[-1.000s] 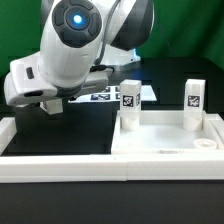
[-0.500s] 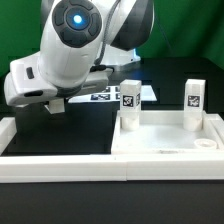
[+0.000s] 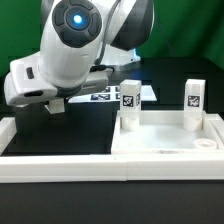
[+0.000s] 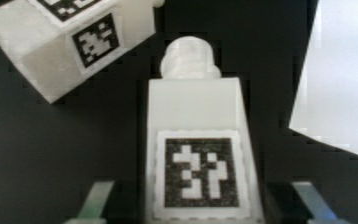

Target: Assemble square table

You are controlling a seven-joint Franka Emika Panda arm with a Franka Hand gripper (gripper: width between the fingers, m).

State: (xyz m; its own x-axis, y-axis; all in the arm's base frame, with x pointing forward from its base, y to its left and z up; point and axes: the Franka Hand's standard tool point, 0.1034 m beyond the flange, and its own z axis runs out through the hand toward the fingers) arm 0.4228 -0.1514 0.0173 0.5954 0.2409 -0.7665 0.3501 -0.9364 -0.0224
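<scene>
In the exterior view the square tabletop (image 3: pixel 165 140) lies flat at the right, with two tagged white legs standing on it, one (image 3: pixel 130 100) near its left corner and one (image 3: pixel 193 96) near its far right corner. In the wrist view a third leg (image 4: pixel 197 110) lies on the black table, tag up, with its screw tip pointing away from the gripper. My gripper (image 4: pixel 201 203) is closed on this leg, and its fingers (image 4: pixel 98 200) grip this leg's near end. A fourth leg (image 4: pixel 78 45) lies tilted just beyond. In the exterior view the arm hides the gripper.
A low white border wall (image 3: pixel 55 165) runs along the front and the exterior view's left side. The marker board (image 3: pixel 105 96) lies behind the arm. In the wrist view a flat white edge (image 4: pixel 345 90) shows beside the leg.
</scene>
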